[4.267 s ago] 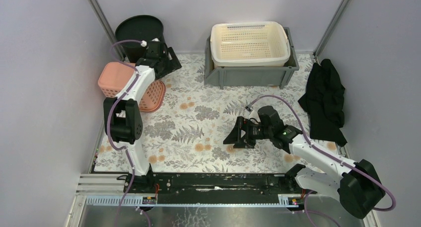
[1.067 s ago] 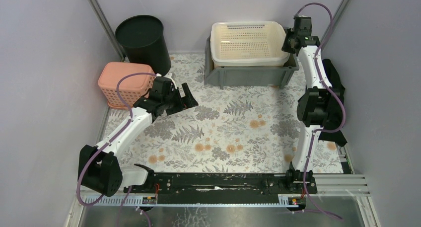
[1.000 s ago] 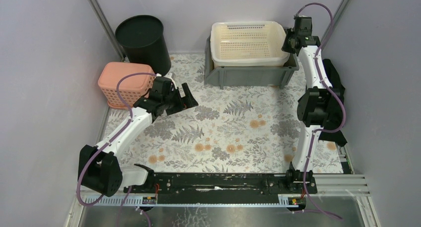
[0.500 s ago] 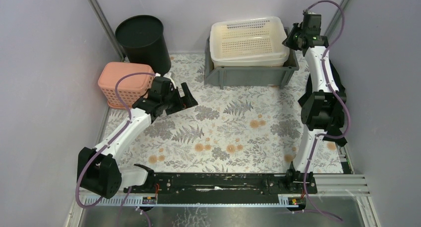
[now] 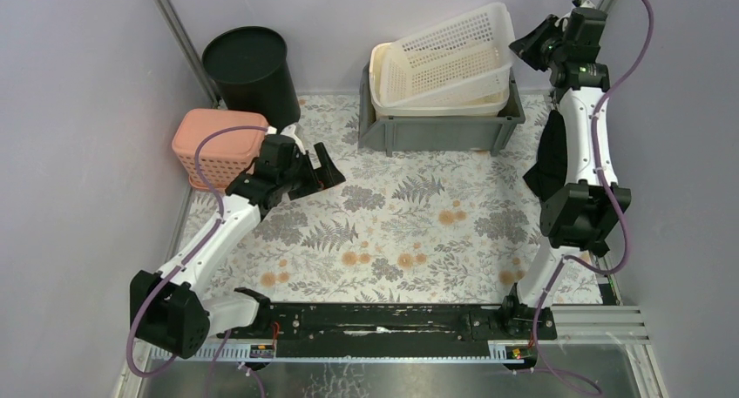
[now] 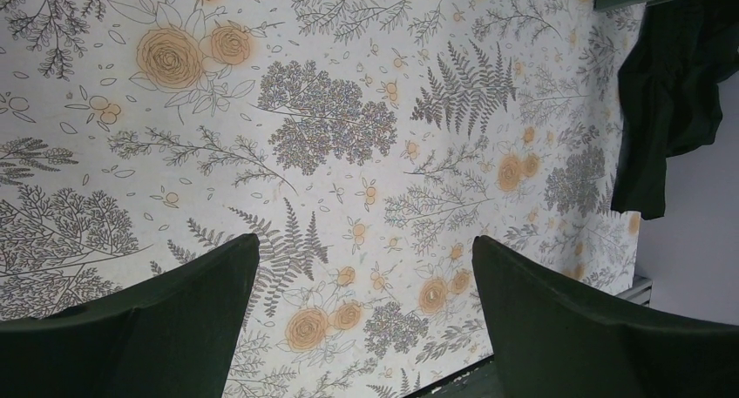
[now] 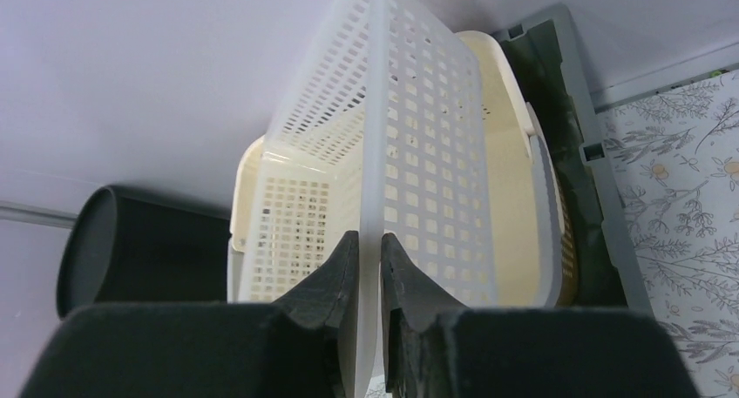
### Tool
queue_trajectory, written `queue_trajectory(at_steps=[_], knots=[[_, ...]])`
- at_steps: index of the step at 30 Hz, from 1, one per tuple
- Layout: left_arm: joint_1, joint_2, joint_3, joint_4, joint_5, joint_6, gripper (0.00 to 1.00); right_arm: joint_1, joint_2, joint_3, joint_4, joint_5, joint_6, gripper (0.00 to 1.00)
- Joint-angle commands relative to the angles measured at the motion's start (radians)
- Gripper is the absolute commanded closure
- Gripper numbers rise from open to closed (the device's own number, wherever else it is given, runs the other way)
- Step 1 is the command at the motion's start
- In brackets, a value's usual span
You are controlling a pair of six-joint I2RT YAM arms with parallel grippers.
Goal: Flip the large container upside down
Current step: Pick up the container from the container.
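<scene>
White perforated basket (image 5: 453, 43), pinched at the rim; flip only begun.
Our right gripper (image 7: 366, 246) is clamped on the basket's right wall, one jaw on each side of the lattice. The basket is tilted: right edge raised, left edge down in the cream tub (image 5: 379, 80) inside the grey bin (image 5: 436, 132). We judge it short of vertical, with the roll-over left to do. Left gripper (image 6: 364, 241) hangs spread and empty over the floral cloth (image 6: 349, 111).

The left hand (image 6: 363, 252), fingers (image 6: 157, 328) spread wide, hangs over the floral mat (image 6: 349, 111) near a pink basket.
</scene>
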Motion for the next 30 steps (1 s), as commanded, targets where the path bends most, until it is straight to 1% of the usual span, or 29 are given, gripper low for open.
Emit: queue_trajectory(at_steps=[1,15,22,25,30], knots=[[-0.008,-0.028,0.017,0.003,-0.012,0.006,0.00,-0.019,-0.104,-0.015,0.080,-0.047,0.030,1.00],[-0.008,-0.066,0.026,-0.024,-0.017,0.002,0.00,-0.076,-0.265,-0.079,0.105,-0.091,0.079,1.00],[-0.008,-0.086,0.023,-0.033,-0.016,-0.002,0.00,-0.087,-0.310,-0.110,0.109,-0.107,0.093,1.00],[-0.008,-0.093,0.022,-0.035,-0.018,-0.003,0.00,-0.093,-0.315,-0.098,0.119,-0.120,0.112,1.00],[-0.007,-0.103,0.020,-0.038,-0.020,-0.006,0.00,-0.095,-0.301,-0.031,0.118,-0.143,0.146,1.00]])
